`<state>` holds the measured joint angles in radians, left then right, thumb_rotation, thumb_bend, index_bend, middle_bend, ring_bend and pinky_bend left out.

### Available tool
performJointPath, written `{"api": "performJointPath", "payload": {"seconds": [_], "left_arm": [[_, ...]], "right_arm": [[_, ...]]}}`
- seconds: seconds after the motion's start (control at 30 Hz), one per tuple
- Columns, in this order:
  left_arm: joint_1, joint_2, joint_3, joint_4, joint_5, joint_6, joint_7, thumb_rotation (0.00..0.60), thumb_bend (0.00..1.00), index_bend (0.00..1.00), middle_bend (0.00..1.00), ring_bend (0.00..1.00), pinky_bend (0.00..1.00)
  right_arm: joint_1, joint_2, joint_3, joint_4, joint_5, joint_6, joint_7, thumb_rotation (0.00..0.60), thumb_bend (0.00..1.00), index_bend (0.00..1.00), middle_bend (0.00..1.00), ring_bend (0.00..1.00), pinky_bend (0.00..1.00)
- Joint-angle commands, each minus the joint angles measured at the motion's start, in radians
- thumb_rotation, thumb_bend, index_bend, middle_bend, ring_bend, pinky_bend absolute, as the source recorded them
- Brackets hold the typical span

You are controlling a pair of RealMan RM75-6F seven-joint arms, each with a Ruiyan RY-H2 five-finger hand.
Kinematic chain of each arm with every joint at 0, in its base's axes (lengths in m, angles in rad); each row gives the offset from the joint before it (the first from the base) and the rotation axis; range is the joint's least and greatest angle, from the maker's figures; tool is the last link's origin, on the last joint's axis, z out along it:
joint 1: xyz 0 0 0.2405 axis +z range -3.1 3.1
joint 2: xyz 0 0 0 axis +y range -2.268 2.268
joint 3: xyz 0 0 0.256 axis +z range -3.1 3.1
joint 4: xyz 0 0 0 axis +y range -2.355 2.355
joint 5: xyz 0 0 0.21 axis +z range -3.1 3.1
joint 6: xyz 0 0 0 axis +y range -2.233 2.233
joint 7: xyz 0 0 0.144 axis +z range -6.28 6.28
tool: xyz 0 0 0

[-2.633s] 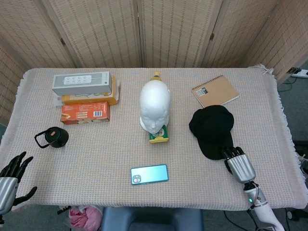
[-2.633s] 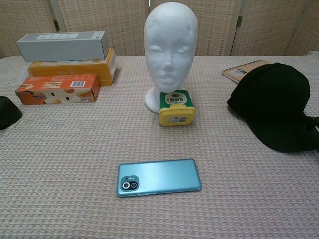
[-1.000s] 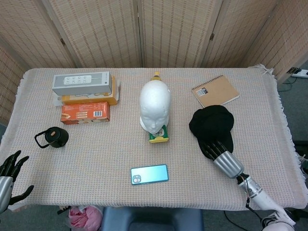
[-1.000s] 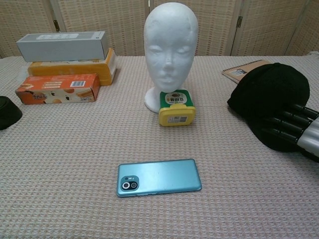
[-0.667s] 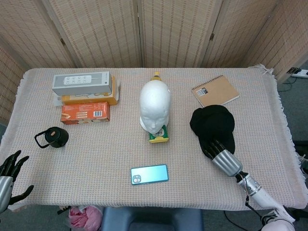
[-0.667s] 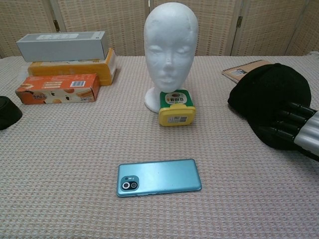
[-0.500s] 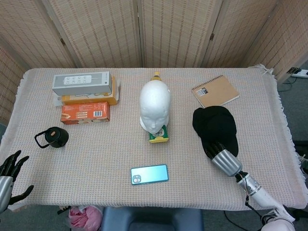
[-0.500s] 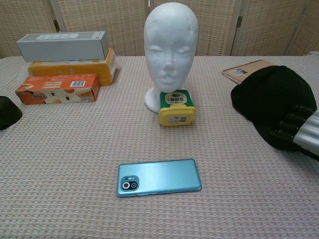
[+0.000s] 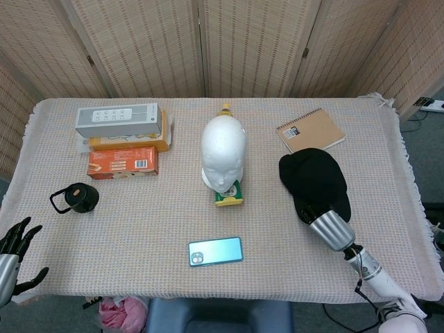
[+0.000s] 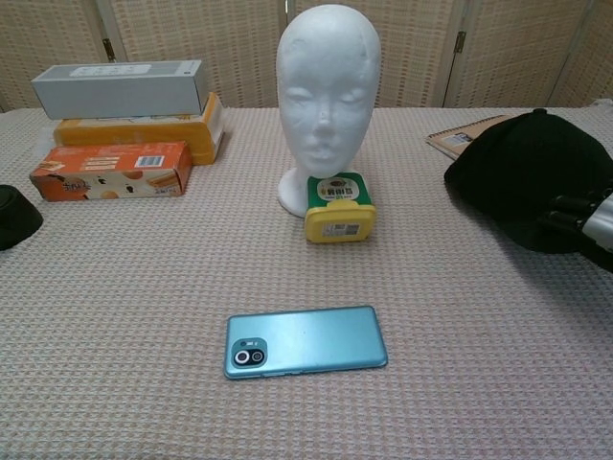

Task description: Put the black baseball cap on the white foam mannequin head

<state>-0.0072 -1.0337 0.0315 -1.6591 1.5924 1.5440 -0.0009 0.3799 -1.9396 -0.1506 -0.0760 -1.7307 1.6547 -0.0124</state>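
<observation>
A: What covers the worktop (image 9: 173,208)?
B: A beige woven cloth; the white foam mannequin head (image 9: 223,154) stands mid-table.
A: The black baseball cap (image 9: 313,182)?
B: Right of it, gripped at its brim by the right hand (image 9: 325,224). The left hand (image 9: 14,257) hangs empty, fingers spread.

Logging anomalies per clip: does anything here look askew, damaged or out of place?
Nothing damaged or spilled. One oddity: a small yellow-green container sits right at the base of the mannequin head. The black cap is being lifted off the table in the right hand.
</observation>
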Motion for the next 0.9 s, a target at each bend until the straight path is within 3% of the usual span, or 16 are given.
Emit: {"api": "performJointPath", "payload": {"seconds": [0.03,0.33,0.67,0.9], "left_arm": [[-0.001,-0.002,0.000,0.000,0.001,-0.001,0.004,0.600,0.26,0.14,0.03,0.00,0.23],[-0.001,-0.006,0.000,0.001,-0.002,-0.004,0.012,0.600,0.26,0.14,0.03,0.00,0.23],[-0.005,-0.007,-0.001,0.000,-0.009,-0.015,0.017,0.600,0.26,0.14,0.03,0.00,0.23],[-0.010,-0.003,-0.002,-0.001,-0.013,-0.023,0.005,0.600,0.26,0.14,0.03,0.00,0.23]], "right_arm": [[0.009,0.007,0.048,-0.008,0.045,0.065,0.044,0.600,0.55,0.95,0.82,0.76,0.85],[0.041,0.033,0.135,-0.012,0.127,0.148,0.097,0.600,0.55,1.00,0.88,0.88,0.97],[0.074,0.060,0.181,-0.012,0.171,0.155,0.108,0.600,0.55,1.00,0.88,0.90,1.00],[0.190,0.107,0.209,-0.013,0.190,0.163,0.051,0.600,0.55,1.00,0.88,0.90,1.00]]}}
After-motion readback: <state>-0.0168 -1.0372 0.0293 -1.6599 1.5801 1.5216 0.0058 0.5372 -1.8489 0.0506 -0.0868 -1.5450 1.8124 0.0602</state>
